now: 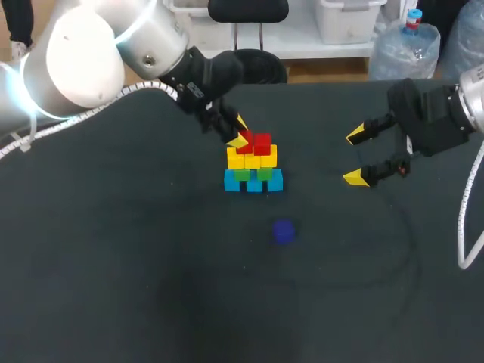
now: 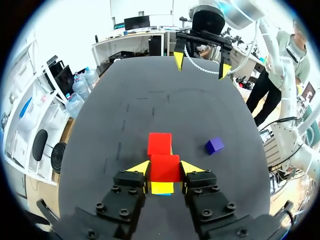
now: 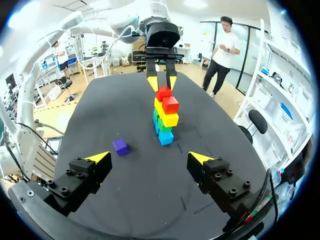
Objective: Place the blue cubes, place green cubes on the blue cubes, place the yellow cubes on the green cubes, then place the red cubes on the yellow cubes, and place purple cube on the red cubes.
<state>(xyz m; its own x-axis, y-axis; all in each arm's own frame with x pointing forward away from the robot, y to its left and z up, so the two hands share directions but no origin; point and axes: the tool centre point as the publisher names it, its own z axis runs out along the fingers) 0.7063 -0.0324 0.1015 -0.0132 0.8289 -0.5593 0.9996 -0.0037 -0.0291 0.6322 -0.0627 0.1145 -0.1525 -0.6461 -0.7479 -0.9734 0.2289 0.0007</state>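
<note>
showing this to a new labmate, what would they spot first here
The bright cube tower at the table's middle draws the eye first: blue at the bottom, then green, yellow and red. The left gripper is shut on a red cube at the tower's top, next to a second red cube. A lone purple cube lies on the dark table nearer the robot, and the right gripper hangs open to the tower's right.

The left arm (image 1: 83, 53) and right arm (image 1: 475, 94) are silver-white with black wrists and white cables (image 1: 462, 227); black fingers (image 2: 127, 192) (screw-studded) end yellow.
</note>
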